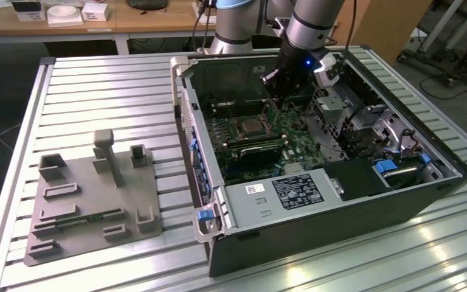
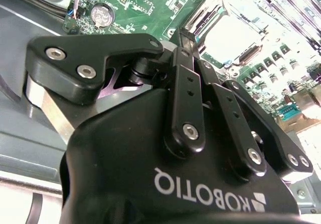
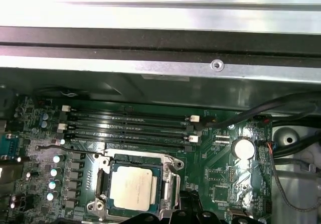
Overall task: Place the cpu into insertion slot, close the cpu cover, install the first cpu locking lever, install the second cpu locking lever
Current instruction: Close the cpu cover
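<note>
The cpu (image 3: pixel 134 186), a silvery-beige square, lies in the insertion slot (image 3: pixel 103 176) on the green board. The silver cpu cover (image 3: pixel 170 184) lies flat around it. A thin wire locking lever (image 3: pixel 65 147) reaches out sideways from the socket, beside the memory slots. In the exterior view the socket (image 1: pixel 254 126) sits mid-board inside the open case. My gripper (image 1: pixel 284 97) hangs to the right of it and a little behind, low over the board. In the second wrist view its black fingers (image 2: pixel 186 58) stand together, shut, with nothing seen between them. The glaring socket (image 2: pixel 230 38) lies right beyond their tips.
The computer case (image 1: pixel 217 243) lies open on a slatted metal table (image 1: pixel 95 91). Several long black memory slots (image 3: pixel 130 126), a coin battery (image 3: pixel 243 147) and black cables (image 3: pixel 281 108) surround the socket. A grey fixture plate (image 1: pixel 92 201) sits at the exterior view's left.
</note>
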Robot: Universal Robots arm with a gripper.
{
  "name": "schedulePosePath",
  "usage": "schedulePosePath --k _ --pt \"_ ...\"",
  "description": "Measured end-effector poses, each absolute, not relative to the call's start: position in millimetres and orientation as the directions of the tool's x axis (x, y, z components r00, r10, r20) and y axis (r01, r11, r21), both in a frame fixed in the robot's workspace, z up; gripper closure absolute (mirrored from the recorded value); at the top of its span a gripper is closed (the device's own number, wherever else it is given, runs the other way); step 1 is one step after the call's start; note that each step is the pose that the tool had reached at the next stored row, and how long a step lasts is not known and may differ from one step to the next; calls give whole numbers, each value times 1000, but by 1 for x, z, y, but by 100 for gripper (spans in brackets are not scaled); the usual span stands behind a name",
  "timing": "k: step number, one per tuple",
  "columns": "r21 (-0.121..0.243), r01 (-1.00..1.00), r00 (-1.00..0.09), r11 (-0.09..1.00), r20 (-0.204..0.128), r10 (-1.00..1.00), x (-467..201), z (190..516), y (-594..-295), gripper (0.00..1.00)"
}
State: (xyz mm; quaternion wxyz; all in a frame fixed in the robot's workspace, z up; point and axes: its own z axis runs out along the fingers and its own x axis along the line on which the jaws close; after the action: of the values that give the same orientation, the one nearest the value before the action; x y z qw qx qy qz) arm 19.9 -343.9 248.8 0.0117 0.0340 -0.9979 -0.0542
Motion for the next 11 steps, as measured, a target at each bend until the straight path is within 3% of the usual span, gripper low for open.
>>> schedulePosePath --k 11 --pt "108 -67 -997 992 20 -69 4 249 -344 90"
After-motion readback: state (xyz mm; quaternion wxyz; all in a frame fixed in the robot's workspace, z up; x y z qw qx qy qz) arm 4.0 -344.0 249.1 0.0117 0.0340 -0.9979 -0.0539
